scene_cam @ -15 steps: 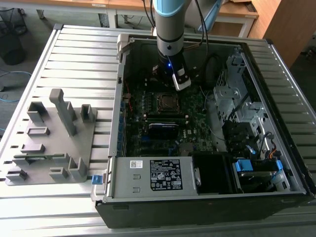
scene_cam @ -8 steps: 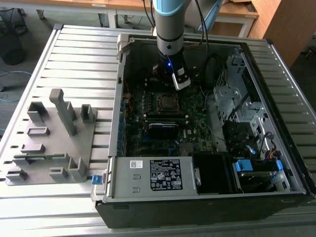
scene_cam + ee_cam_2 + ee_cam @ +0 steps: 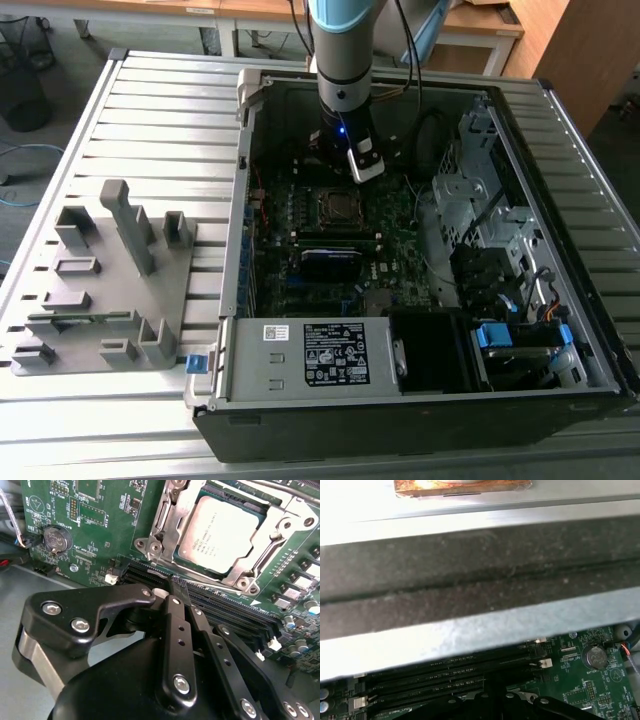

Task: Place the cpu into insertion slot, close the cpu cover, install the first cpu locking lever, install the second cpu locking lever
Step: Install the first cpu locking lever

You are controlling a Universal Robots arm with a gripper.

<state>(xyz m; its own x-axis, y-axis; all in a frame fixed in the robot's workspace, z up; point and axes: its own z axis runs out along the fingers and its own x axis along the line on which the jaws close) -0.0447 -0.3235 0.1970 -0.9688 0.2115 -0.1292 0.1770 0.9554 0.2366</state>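
Silver-grey cpu (image 3: 223,534) seated in the insertion slot (image 3: 287,542); cpu cover (image 3: 176,526) closed over it.
Second wrist view: cover frame lies flat around the chip on the green motherboard (image 3: 95,525). Gripper (image 3: 179,594) fingers are pressed together with nothing between them, tips over the black memory slots (image 3: 235,611) just beside the socket. Exterior view: arm reaches down into the open computer case (image 3: 560,150), gripper (image 3: 350,180) just behind the socket (image 3: 338,206).
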